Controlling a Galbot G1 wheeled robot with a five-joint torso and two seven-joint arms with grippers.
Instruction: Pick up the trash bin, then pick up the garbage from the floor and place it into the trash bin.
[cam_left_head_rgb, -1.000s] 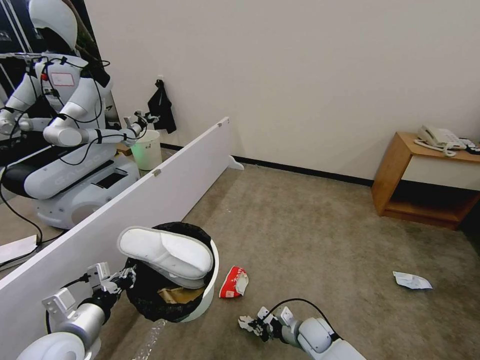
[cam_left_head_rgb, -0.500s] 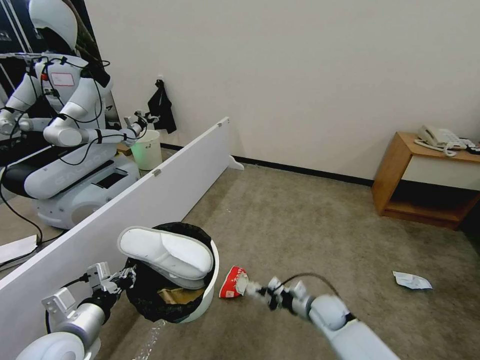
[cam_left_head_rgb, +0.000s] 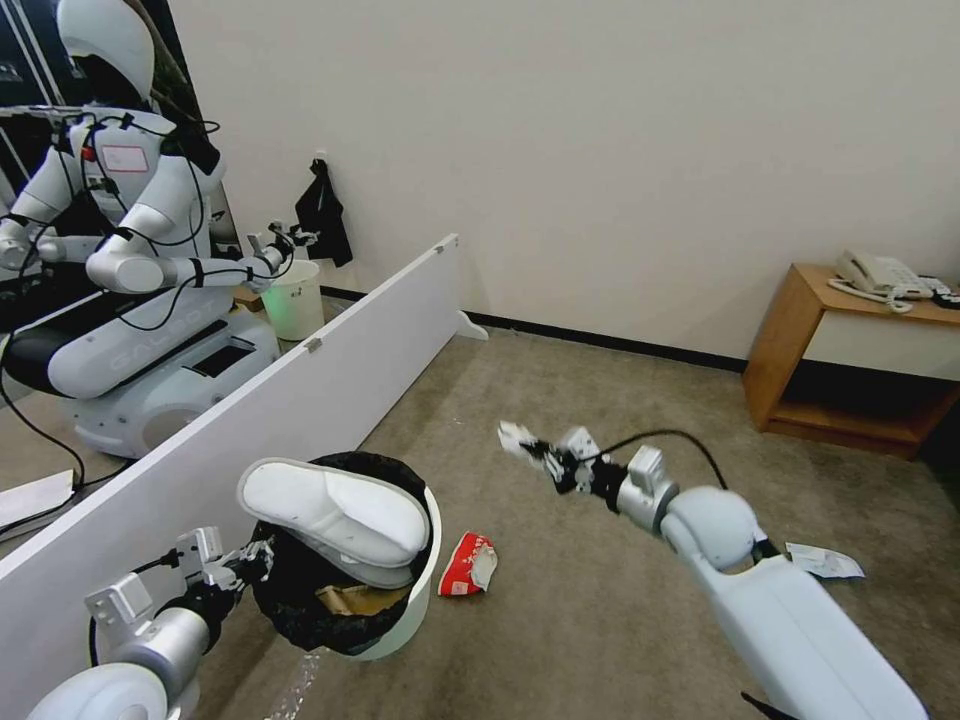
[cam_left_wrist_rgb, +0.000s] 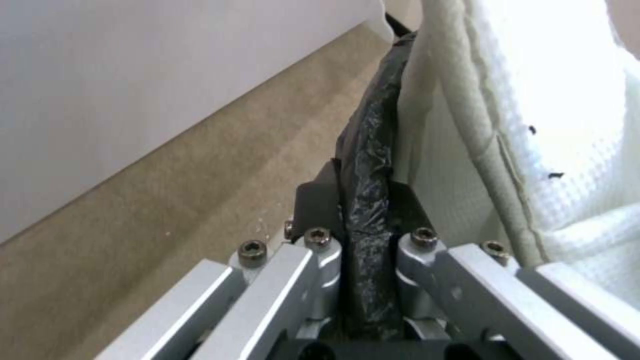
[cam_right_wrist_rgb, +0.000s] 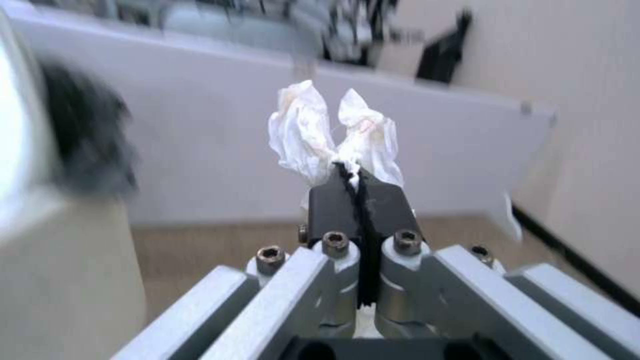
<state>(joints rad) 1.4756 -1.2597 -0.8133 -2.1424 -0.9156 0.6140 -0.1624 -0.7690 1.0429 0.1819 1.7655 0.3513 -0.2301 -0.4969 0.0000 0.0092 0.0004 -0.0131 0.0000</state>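
Above the floor (cam_left_head_rgb: 600, 600), right of the trash bin (cam_left_head_rgb: 405, 615), the right gripper (cam_left_head_rgb: 540, 455) is carrying a white tissue (cam_left_head_rgb: 515, 435) clenched between its fingers, having risen from carpet level a second ago. The left gripper (cam_left_head_rgb: 250, 560) is pinching the bin's lined rim, so the drop is likely next.

The right gripper (cam_left_head_rgb: 535, 452) now hangs high above the floor (cam_left_head_rgb: 600, 420), up beside the upper right of the trash bin (cam_left_head_rgb: 425, 590), where a second ago it was low at the carpet near the view's bottom edge and half a second ago just beside the red-white snack packet (cam_left_head_rgb: 468, 565). Its arm now reaches across from the lower right. The crumpled white tissue (cam_right_wrist_rgb: 333, 132) has come up with it, pinched between the closed fingers and sticking out past their tips. The bin sits slightly lower in the head view than before.
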